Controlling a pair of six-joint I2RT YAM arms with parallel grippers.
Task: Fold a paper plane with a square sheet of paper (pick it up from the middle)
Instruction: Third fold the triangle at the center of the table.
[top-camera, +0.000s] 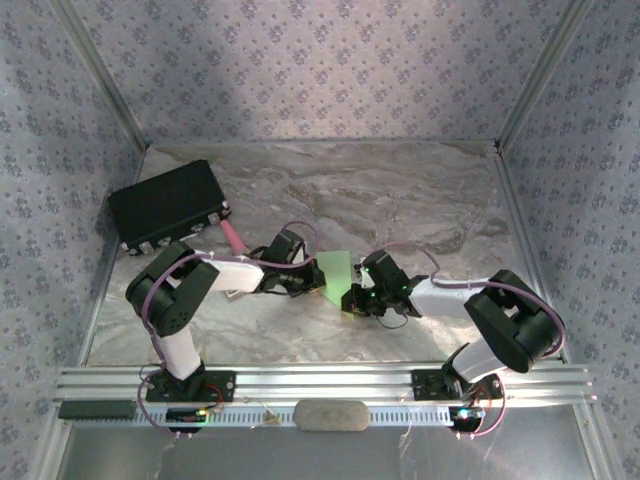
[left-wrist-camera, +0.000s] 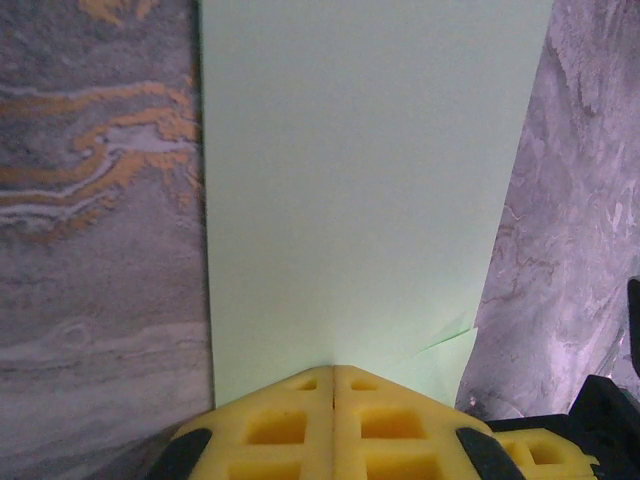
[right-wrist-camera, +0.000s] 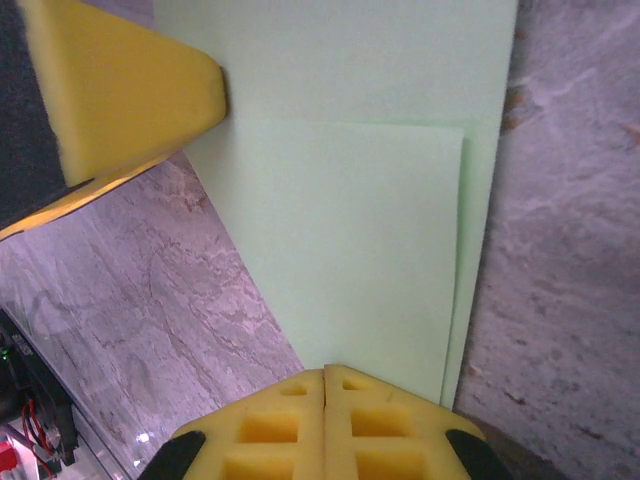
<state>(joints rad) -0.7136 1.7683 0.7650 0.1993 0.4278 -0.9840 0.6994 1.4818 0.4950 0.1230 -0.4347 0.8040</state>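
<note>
Left arm (top-camera: 185, 290), right arm (top-camera: 510, 320): black joints, white links (purple cables (top-camera: 148, 305) looped alongside); yellow gripper fingers (left-wrist-camera: 280, 425), square recesses.

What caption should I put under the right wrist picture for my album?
Right claw and left claw press on the same edge of a folded pale-green paper sheet.

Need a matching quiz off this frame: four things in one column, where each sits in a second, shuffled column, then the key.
1. green paper
2. black box
3. pink cylinder
4. grey pad

A. middle of the near rail
B. far-left part of the table
C. pressed under left gripper and right gripper
D. just off the black box's right end

Pairs: 1-C, 2-B, 3-D, 4-A
</note>
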